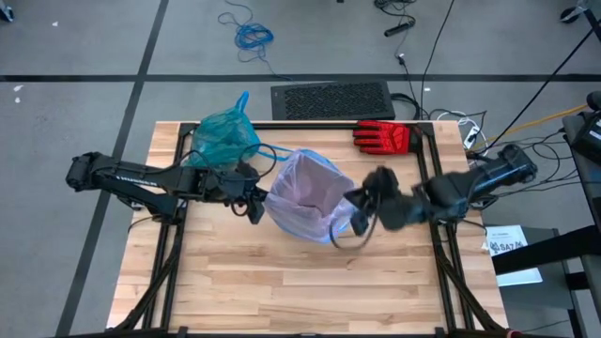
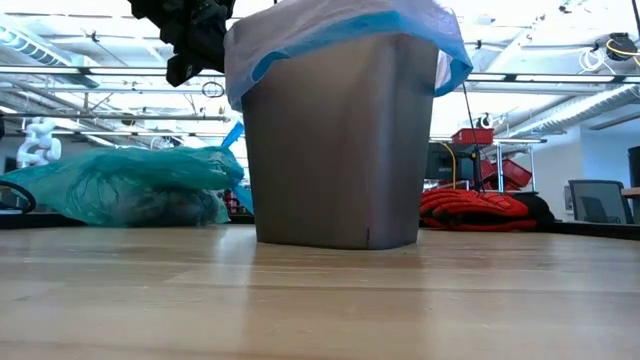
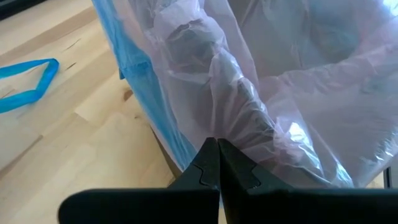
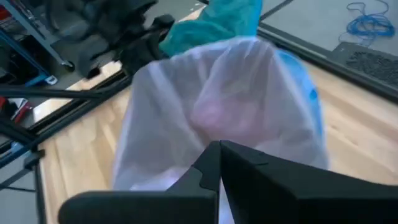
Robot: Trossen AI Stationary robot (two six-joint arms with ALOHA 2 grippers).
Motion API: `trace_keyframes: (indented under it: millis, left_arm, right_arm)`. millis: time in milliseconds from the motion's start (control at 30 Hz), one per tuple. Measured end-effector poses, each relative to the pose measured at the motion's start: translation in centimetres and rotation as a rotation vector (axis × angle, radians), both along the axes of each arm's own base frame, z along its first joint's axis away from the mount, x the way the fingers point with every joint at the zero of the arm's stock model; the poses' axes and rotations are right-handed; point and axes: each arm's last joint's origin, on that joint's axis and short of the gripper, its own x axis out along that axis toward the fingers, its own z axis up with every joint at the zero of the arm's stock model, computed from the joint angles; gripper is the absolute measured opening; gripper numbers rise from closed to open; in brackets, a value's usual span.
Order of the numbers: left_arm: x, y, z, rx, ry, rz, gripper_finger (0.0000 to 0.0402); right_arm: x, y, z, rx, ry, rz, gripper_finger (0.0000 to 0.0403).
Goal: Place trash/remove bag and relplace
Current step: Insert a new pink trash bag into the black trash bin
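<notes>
With both the left gripper (image 1: 255, 208) and right gripper (image 1: 362, 208) pinched together at centre frame, seat the pink liner (image 1: 310, 192) evenly around the bin (image 2: 335, 150) rim without tugging it sideways.

Robotics lab, wooden counter (image 1: 282, 282) on grey carpet, loose cables (image 1: 246, 33) on floor, exposed ceiling pipes (image 2: 560, 105), office chair (image 2: 598, 200)
</notes>
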Motion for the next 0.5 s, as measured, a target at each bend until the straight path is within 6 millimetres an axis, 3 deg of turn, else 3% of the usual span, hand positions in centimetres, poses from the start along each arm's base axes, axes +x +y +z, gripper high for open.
trace_keyframes:
  millis: [233, 500]
  left_arm:
    - [0.0, 0.0, 0.0, 0.003, 0.002, -0.001, 0.0]
    - [0.0, 0.0, 0.0, -0.001, 0.003, 0.001, 0.0]
  right_arm:
    - [-0.4, 4.0, -3.3, 0.029, 0.056, -0.001, 0.0]
    - [0.5, 5.1, -6.6, 0.031, 0.136, -0.043, 0.0]
